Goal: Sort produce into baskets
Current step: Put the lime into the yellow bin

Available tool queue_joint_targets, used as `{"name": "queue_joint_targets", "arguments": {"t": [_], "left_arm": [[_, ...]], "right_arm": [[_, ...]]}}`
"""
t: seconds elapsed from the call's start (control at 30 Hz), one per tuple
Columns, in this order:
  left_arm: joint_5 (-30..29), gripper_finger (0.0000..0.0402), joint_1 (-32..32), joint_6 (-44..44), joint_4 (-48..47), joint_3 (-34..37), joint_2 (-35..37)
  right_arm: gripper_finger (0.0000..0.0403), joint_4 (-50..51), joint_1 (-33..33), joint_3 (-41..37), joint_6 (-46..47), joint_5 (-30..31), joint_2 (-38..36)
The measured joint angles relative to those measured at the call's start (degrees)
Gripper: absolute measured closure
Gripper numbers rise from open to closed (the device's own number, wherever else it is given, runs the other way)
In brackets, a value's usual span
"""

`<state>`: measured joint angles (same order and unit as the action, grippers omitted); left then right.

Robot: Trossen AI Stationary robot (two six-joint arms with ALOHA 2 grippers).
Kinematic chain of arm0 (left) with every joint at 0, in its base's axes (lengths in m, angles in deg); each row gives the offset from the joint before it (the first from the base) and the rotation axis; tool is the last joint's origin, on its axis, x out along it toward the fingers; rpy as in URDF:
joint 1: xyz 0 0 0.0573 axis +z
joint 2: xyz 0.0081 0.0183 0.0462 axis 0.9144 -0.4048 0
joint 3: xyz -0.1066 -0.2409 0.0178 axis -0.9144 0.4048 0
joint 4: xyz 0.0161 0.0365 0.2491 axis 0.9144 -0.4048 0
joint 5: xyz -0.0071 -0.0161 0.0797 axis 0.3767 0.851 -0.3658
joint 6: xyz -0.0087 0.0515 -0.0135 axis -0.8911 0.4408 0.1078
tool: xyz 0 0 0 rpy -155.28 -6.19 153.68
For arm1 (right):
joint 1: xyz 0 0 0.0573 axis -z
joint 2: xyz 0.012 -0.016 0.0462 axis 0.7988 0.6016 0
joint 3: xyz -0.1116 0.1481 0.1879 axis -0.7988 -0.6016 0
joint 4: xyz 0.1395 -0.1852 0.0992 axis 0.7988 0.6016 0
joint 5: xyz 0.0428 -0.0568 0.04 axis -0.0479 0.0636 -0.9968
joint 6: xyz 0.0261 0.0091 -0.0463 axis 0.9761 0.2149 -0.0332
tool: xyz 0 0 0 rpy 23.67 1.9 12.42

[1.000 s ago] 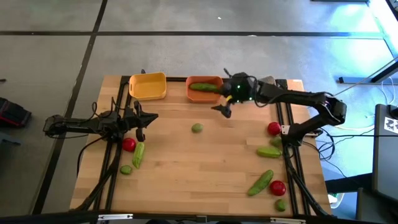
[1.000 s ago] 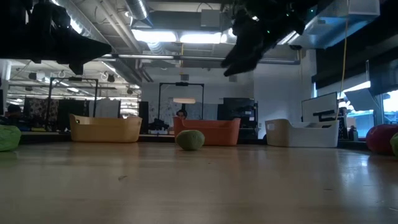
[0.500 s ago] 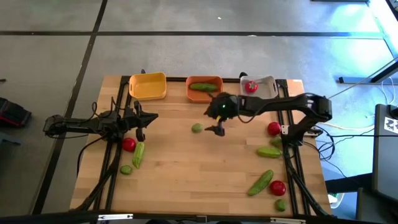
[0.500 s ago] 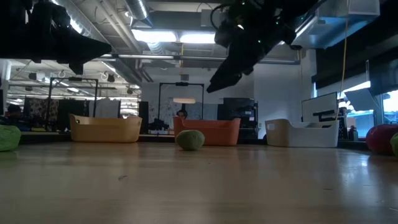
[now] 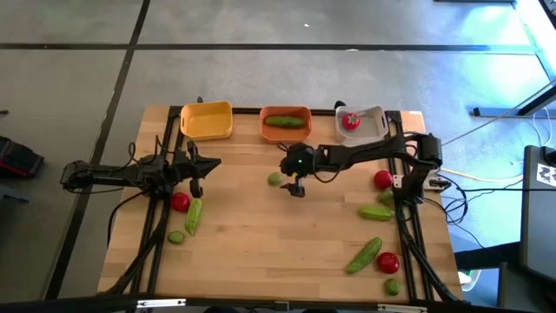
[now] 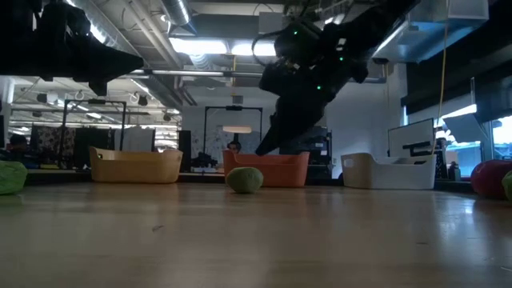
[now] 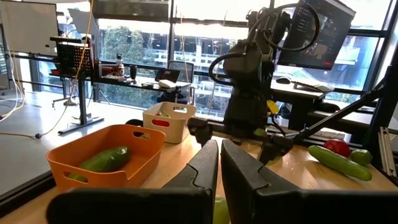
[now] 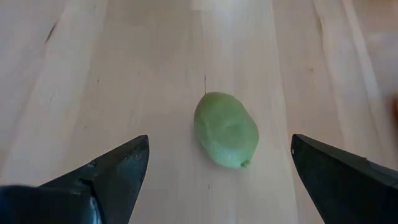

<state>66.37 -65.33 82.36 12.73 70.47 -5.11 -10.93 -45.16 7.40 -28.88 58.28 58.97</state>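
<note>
A light-green lime (image 5: 274, 179) (image 8: 225, 129) lies on the wooden table near its middle. My right gripper (image 5: 289, 181) (image 8: 219, 140) hangs open just above it, slanting down from the right, one finger on either side and touching nothing. In the low view the lime (image 6: 245, 179) sits below the gripper (image 6: 270, 146). Three baskets stand along the far edge. The yellow one (image 5: 207, 119) stands on the left. The orange one (image 5: 306, 130) holds a cucumber (image 5: 284, 122). The white one (image 5: 375, 124) holds a tomato (image 5: 350, 121). My left gripper (image 5: 214, 163) (image 7: 219, 163) waits shut and level at the left.
By the left arm lie a tomato (image 5: 180, 202), a cucumber (image 5: 193, 216) and a lime (image 5: 176, 236). On the right lie a tomato (image 5: 382, 179), two cucumbers (image 5: 375, 211) (image 5: 363, 255), another tomato (image 5: 388, 261) and a lime (image 5: 392, 285).
My right gripper has come away from the orange basket, moving down and toward the table's near and left sides until it hangs over the middle lime. It has tipped further downward and stayed open. The lime has not moved.
</note>
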Motion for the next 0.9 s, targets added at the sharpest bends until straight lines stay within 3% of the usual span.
{"name": "queue_joint_targets", "arguments": {"t": [0.57, 0.7, 0.9], "left_arm": [[0.0, 0.0384, 0.0, 0.0, -0.2, 0.0, 0.0], [0.0, 0.0384, 0.0, 0.0, -0.2, 0.0, 0.0], [0.0, 0.0384, 0.0, -0.8, -0.1, 0.0, 0.0]], "right_arm": [[0.0024, -11.2, 0.0, 0.0, -1.6, 0.0, 7.7], [0.0057, -11.4, 0.0, 0.0, -1.6, 0.0, 9.2], [0.0154, -12.6, 0.0, 0.0, -1.3, 0.0, 11.0]]}}
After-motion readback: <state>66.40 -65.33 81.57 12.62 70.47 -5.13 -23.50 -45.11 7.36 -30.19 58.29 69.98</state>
